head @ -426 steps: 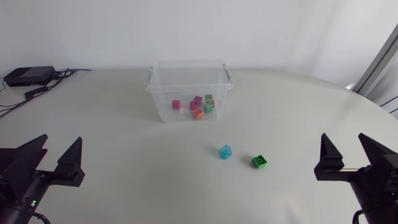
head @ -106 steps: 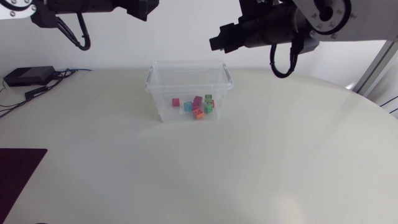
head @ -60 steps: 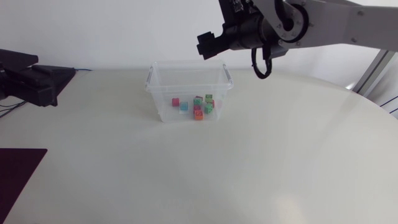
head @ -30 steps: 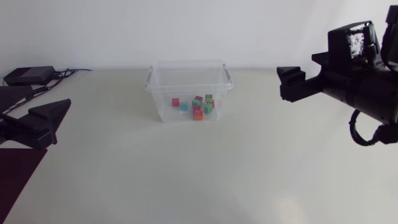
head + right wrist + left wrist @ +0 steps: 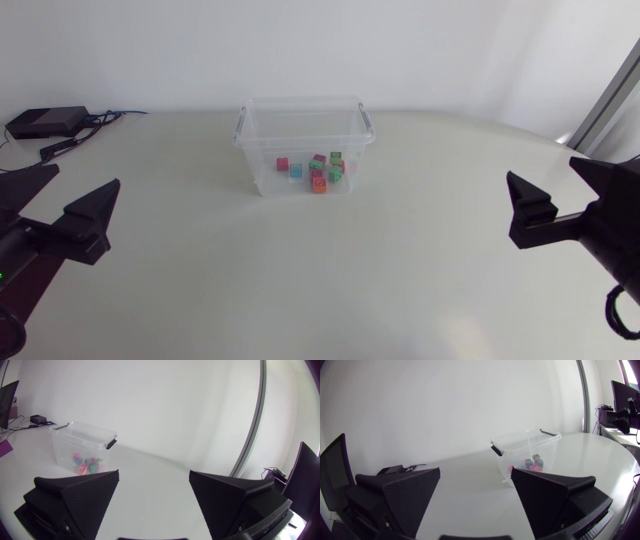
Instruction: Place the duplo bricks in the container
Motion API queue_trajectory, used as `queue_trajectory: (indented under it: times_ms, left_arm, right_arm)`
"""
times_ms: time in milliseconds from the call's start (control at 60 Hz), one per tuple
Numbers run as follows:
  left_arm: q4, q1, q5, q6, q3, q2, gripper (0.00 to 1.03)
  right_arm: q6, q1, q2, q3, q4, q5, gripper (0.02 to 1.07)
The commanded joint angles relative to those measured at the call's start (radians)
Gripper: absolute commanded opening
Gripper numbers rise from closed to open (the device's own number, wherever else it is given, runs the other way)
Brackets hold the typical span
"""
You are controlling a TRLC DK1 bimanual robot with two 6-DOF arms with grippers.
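**Final check: bricks in container**

Found the duplo bricks in a loose cluster on the floor of the clear open-topped container, at the far middle of the counter. Spotted no loose brick on the counter in any view. Judged the placing done, or very nearly. Took the step in hand as parking and verifying.

Noted left claw at the counter's left edge, spread wide, gripping nothing. Noted right claw at the right edge, likewise spread wide and empty. Both well apart from the container.

To do it well:
- Hold both arms out at the sides, clear of the container's dark handles.
- Before calling it finished, check the strips hidden under each claw and behind the container's far wall.
- On finding a stray brick, come down from above and pinch across two flat side faces, not the studs.
- Carry it over the rim and let go low over the pile, to limit bounce-out.
- Avoid nudging the container; probably light, probably slides easily.
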Motion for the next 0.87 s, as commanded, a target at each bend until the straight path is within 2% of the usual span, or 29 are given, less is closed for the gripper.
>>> queue_trajectory:
  times_ms: [0, 650, 850]
  left_arm:
    - [0.028, 0.013, -0.009, -0.043, -0.056, -0.037, 0.99]
    - [0.177, 0.063, -0.012, -0.204, -0.394, -0.31, 0.99]
    - [0.186, 0.066, -0.012, -0.214, -0.414, -0.327, 0.99]
  right_arm:
    - [0.033, -0.023, -0.043, -0.054, 0.023, -0.014, 1.03]
    - [0.216, -0.193, -0.398, -0.374, 0.067, -0.17, 1.03]
    - [0.228, -0.203, -0.419, -0.393, 0.07, -0.179, 1.03]
